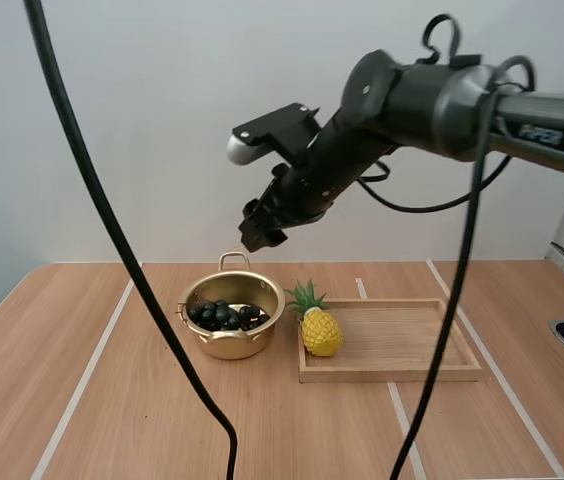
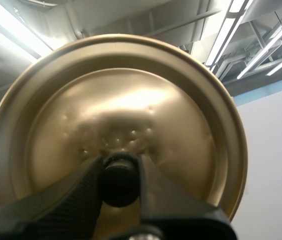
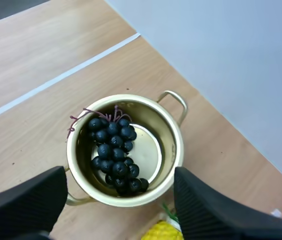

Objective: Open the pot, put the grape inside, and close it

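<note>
A golden pot [image 1: 230,312] stands uncovered on the table, with a bunch of dark grapes [image 1: 224,316] lying inside it. My right gripper [image 1: 262,228] hangs in the air above the pot, open and holding nothing. In the right wrist view the pot [image 3: 171,145] and the grapes [image 3: 112,152] lie straight below the gripper's [image 3: 116,200] spread fingers. In the left wrist view my left gripper [image 2: 120,177] is shut on the black knob [image 2: 118,182] of the golden lid [image 2: 116,115], which is held up off the table.
A wooden tray [image 1: 402,350] lies right of the pot. A yellow toy pineapple [image 1: 317,325] sits at the tray's left end, close beside the pot; its top [image 3: 163,231] also shows in the right wrist view. White lines cross the wooden table [image 1: 112,420].
</note>
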`<state>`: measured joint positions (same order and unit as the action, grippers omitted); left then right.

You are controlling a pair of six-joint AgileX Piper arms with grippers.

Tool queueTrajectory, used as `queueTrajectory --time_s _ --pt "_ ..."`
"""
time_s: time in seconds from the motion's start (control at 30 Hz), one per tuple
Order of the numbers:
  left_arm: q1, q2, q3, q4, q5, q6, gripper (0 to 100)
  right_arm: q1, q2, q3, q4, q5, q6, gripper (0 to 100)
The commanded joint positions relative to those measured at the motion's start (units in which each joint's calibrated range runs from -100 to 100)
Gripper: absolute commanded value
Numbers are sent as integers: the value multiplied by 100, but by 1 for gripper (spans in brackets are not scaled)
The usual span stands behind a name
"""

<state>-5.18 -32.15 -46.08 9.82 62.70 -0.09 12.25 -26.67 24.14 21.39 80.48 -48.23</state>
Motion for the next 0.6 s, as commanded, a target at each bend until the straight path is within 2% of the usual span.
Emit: queueTrajectory --time_s 0.0,0.13,0.27,0.47,0.57 --pt "-15 -36 -30 30 -132 -15 0 -180 -662 30 -36 723 15 100" --pt "-15 -36 -30 30 -188 -15 0 -325 -1541 30 -48 1371 15 100" --pt "-15 -36 -30 30 -188 -15 0 -325 -2389 30 -87 1952 70 100" --pt "-15 -36 -30 30 -188 -15 0 -325 -3362 30 -128 1952 241 100" --pt "-15 -36 -30 30 -188 -15 0 -325 -3758 46 -344 1952 353 100"
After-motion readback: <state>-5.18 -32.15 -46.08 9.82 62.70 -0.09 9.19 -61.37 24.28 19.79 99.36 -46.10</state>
